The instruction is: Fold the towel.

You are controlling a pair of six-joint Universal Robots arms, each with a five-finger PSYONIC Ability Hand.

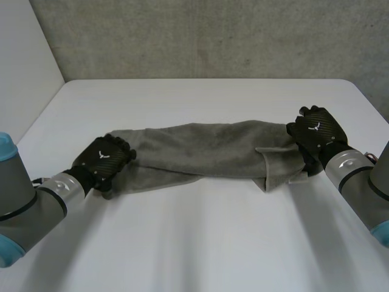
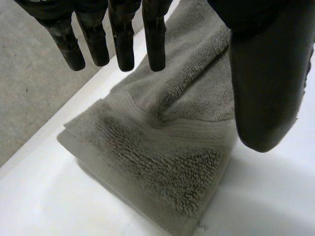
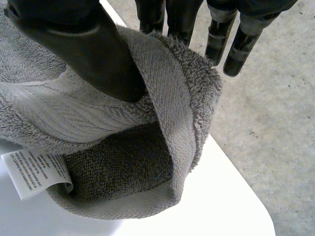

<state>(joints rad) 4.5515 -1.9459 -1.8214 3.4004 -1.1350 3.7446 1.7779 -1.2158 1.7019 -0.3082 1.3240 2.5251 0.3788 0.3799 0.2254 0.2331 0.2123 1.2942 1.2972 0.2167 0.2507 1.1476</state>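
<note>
Two hands meet the towel (image 1: 206, 149) at its ends: the right hand (image 1: 316, 131) pinches a raised fold between fingers (image 3: 181, 19) and thumb, while the left hand (image 1: 103, 159) hangs its fingers (image 2: 123, 39) straight just above the other end, gripping nothing. From fingers to fingers the towel's long axis runs across the counter (image 1: 194, 243), so the left hand probably must close on its end first.

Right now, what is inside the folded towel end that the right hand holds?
A white care label pokes out beneath the curled edge of the towel, against inner terry. The right hand pinches that edge between thumb and fingers. Anything deeper in the fold is covered.
</note>
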